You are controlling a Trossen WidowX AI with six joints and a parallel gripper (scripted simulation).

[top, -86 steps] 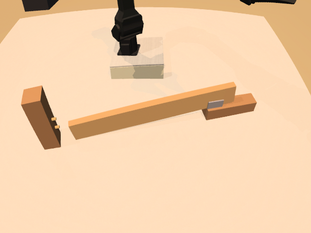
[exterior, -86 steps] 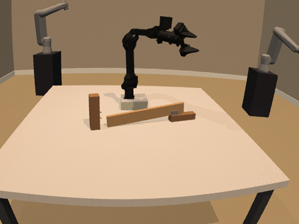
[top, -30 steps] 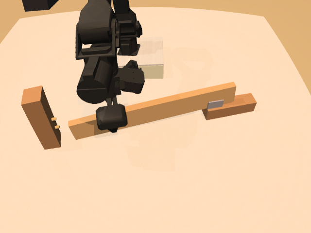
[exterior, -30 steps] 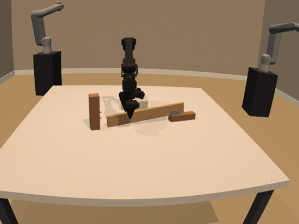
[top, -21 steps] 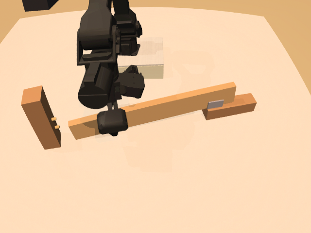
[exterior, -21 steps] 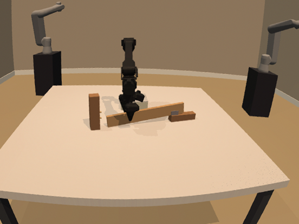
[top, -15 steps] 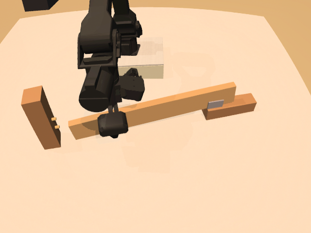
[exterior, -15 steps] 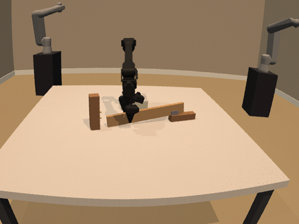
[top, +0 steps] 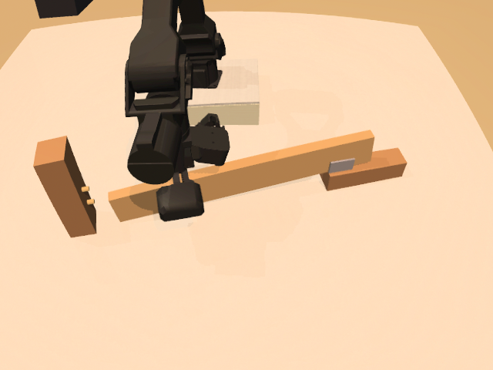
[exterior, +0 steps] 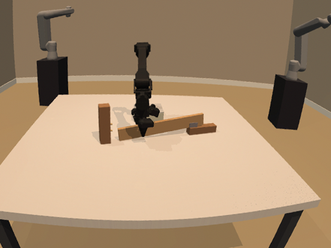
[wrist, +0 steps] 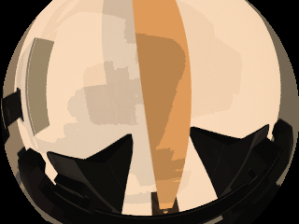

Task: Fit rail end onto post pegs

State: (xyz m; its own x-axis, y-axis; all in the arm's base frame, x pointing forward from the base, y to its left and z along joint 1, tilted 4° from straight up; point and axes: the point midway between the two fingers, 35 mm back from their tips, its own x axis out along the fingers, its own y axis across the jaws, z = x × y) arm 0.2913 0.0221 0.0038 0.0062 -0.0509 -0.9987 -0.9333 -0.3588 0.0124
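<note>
Straddling the rail (top: 278, 163) near its low end, the gripper (top: 181, 181) has one finger each side of the board, jaws half-closed but not clamped: in wrist view a thin strip of table shows btwn the rail (wrist: 163, 88) and one fingertip (wrist: 127, 144), the other almost touching. From the gripper, the short rail end points toward the post (top: 63, 186), stopping just short of its pegs (top: 85, 189). The long part runs off the opposite way, up to the bracket (top: 341, 165) on the footboard block (top: 370, 171).
</note>
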